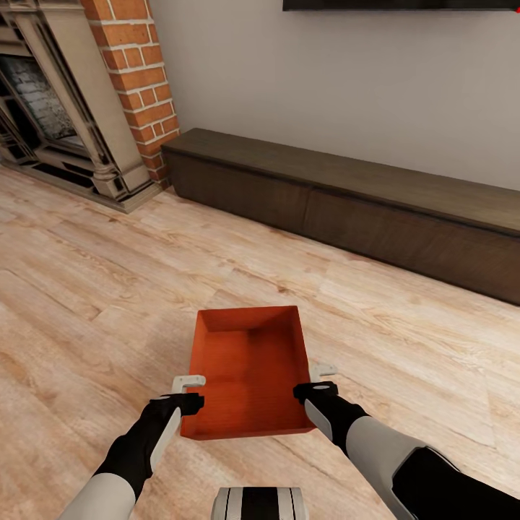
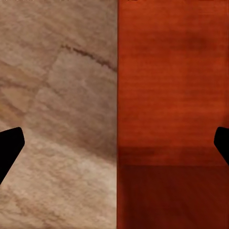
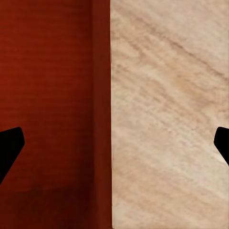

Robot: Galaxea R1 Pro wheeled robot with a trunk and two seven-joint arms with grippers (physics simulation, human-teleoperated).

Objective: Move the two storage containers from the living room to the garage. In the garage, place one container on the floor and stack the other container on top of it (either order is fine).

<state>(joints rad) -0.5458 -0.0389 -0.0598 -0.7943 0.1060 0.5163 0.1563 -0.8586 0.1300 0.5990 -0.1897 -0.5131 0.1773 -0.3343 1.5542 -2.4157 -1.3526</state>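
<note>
Orange-red storage container (image 1: 249, 372) sits on the light wood plank floor (image 1: 94, 289) just ahead of the robot, open top up, near end toward the base. Left gripper (image 1: 186, 390) straddles its left wall, right gripper (image 1: 318, 383) its right wall; in both wrist views the fingers stand wide apart with the rim between them, so both are released, gripping nothing.

Risks, as judged: closing unevenly could skew or tip the bin; a thin smooth wall may slip from a pinch during the lift; one arm rising first would tilt it.

Farther: low dark wood cabinet (image 1: 361, 202) along the grey wall, brick fireplace (image 1: 87, 108) beyond at left. Living room; garage not yet reached.
</note>
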